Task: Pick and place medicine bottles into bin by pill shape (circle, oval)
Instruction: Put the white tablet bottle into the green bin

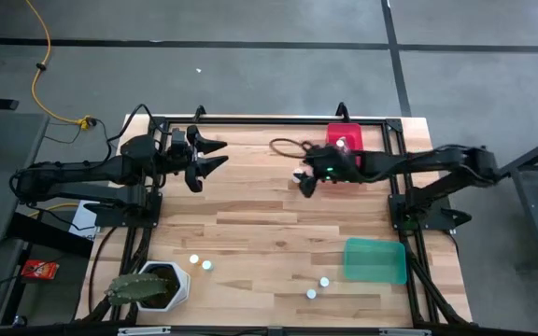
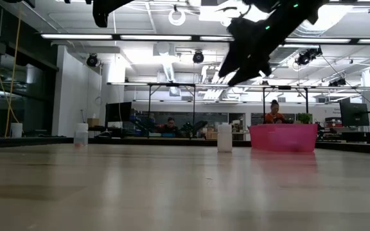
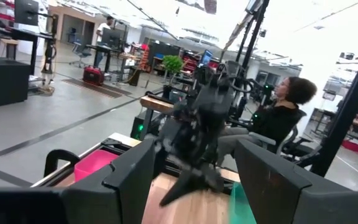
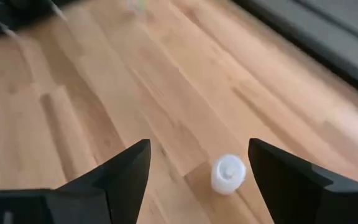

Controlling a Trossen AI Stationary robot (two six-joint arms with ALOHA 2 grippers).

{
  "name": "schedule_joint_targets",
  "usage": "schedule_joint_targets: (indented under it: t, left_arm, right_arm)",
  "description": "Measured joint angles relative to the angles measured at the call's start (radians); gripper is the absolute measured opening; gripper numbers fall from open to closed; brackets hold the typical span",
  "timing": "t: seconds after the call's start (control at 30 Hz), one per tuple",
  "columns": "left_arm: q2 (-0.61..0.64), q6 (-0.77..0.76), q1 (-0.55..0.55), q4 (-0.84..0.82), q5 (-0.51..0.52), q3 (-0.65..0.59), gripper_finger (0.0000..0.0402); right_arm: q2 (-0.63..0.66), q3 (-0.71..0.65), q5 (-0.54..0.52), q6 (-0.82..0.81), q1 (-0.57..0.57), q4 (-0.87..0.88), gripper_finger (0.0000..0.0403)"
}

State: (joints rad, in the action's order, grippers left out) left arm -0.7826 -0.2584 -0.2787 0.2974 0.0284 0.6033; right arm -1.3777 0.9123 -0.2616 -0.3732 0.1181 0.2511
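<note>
- A white plant pot is sitting at the near left corner of the wooden surface, holding a spiky green plant.
- Four medicine bottles are standing along the near edge: two just beside the pot, two more near a green bin.
- The green bin is resting near the right edge, apart from those bottles.
- The right gripper is hovering above the far middle of the surface, fingers spread wide and holding nothing.
- Under it, one white-capped bottle is standing upright on the wood, closer to one finger than the other, touching neither.
- The left gripper is hanging over the far left side, fingers spread and empty.
- A pink bin is sitting at the far edge, behind the right gripper.
- Beyond the surface, a seated person is showing in the room.
</note>
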Motion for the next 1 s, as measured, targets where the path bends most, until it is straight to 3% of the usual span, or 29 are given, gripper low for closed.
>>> schedule_joint_targets:
  t: [0.37,0.6,1.0]
  left_arm:
    - [0.000,0.000,0.000,0.000,0.002,0.000,0.0213]
    - [0.000,0.000,0.000,-0.001,0.002,0.000,0.0213]
    - [0.000,0.000,0.000,-0.005,0.002,0.000,0.0213]
  right_arm:
    - [-0.334,0.275,-0.124,-0.174,0.055,0.272,0.0264]
    - [-0.430,0.355,-0.039,-0.290,0.091,0.398,0.0264]
    - [-0.482,0.355,0.049,-0.387,0.094,0.419,0.0263]
